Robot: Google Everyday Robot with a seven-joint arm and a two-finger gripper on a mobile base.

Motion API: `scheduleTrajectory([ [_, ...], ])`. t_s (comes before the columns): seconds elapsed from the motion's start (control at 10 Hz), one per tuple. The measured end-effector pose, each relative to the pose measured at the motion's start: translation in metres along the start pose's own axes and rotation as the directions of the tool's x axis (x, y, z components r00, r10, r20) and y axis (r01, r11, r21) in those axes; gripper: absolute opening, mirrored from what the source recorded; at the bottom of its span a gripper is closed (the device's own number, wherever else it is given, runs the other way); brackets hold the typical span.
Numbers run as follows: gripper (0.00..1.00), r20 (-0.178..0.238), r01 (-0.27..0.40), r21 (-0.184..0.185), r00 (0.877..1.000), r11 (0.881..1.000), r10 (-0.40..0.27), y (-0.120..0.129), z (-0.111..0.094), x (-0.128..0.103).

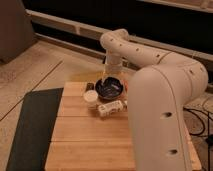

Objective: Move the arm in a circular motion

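The arm point(160, 95) is a large cream-beige tube with rows of small dark holes. It rises from the lower right, bends at a rounded joint point(116, 41) at the top centre and drops down toward the table. The gripper point(110, 76) hangs at its end, high above a dark bowl point(108, 89) on the wooden table point(85, 140).
A small white cup point(90, 96) and a white packet point(110, 107) lie in front of the bowl, and a small dark object point(90, 86) lies at its left. A dark mat point(32, 125) covers the floor left of the table. Cables point(200, 120) lie at the right.
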Motion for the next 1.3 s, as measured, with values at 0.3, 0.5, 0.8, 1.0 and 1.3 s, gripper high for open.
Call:
scheduleTrajectory([
  [0.3,0.65,0.063,0.096,0.089,0.993,0.991,-0.101,0.028,-0.016,-0.035],
  [0.5,0.65,0.057,0.229,0.138,0.969,0.964,-0.239,0.084,-0.014,-0.036],
  [0.8,0.65,0.023,0.387,0.133,0.919,0.912,-0.393,0.163,0.002,-0.004],
  [1.0,0.65,0.024,0.420,0.072,0.906,0.905,-0.422,0.200,0.009,0.028],
  [1.3,0.65,0.025,0.386,0.026,0.922,0.922,-0.387,0.203,0.016,0.066],
])
